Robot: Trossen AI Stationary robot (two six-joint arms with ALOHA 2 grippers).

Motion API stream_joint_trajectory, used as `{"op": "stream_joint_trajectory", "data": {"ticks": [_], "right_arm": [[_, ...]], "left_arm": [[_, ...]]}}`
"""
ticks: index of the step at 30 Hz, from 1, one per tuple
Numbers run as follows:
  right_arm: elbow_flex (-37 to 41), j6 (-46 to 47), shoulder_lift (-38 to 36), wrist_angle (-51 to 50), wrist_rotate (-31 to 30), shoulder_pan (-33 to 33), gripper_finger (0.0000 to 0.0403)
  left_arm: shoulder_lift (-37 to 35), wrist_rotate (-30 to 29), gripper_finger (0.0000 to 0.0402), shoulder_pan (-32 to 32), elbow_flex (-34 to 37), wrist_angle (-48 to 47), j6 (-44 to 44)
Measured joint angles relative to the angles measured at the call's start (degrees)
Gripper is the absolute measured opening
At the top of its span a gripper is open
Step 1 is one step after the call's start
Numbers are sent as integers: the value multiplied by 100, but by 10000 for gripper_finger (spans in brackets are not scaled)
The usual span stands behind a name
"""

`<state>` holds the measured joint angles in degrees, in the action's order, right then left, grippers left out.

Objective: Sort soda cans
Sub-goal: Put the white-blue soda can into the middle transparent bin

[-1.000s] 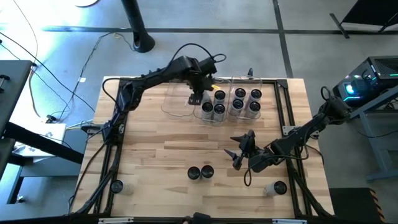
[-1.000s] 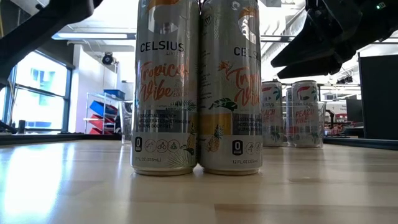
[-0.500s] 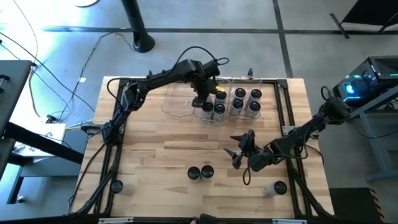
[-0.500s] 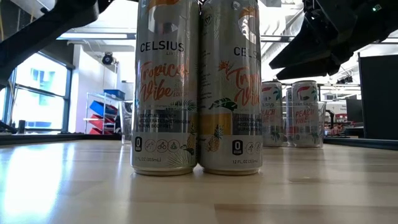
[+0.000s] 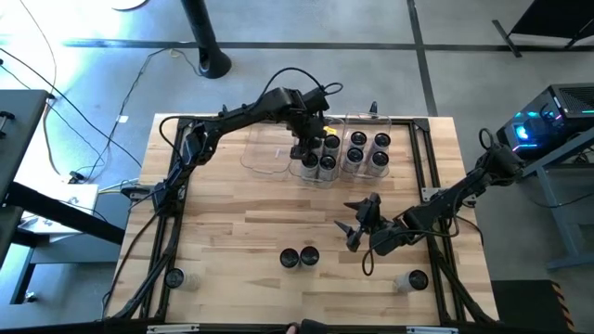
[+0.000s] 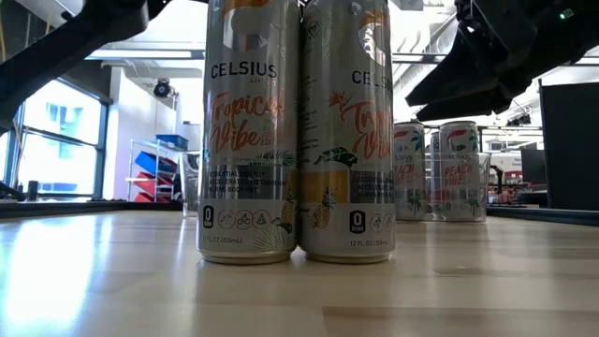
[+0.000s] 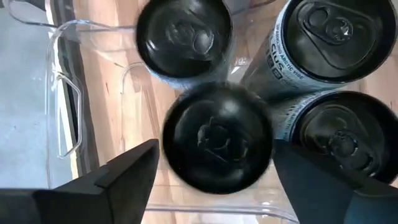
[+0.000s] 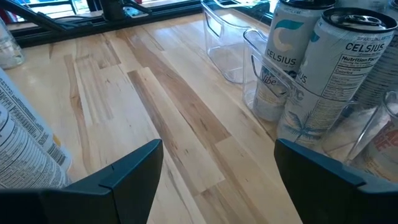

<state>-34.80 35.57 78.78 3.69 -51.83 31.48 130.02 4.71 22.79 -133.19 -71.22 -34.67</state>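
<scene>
Hovering left gripper [image 5: 306,147], fingers wide, over dark-topped silver-sided soda cans [image 7: 217,138] crowded in clear rectangular plastic bin [image 7: 68,106]; risk: fingers knocking neighbouring cans; right gripper [image 5: 357,226] wide above tabletop [image 5: 241,223].

Two cans [image 5: 299,257] stand touching near the table's [image 5: 223,232] 6 o'clock edge. Toward 12 o'clock sit three bins [image 5: 264,148] side by side; the middle and right bins hold upright cans [image 5: 368,148]. Single cans rest at 5 and 7 o'clock.
</scene>
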Motion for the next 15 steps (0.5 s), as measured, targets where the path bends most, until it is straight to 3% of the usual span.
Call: {"op": "stream_joint_trajectory", "data": {"ticks": [10,15], "right_arm": [[-1,0,0,-30,0,0,302],[1,-4,0,-116,-49,4,302]], "left_arm": [[-41,-2,322,-5,0,-88,57],[-243,-289,321,-26,-131,-381,117]]}}
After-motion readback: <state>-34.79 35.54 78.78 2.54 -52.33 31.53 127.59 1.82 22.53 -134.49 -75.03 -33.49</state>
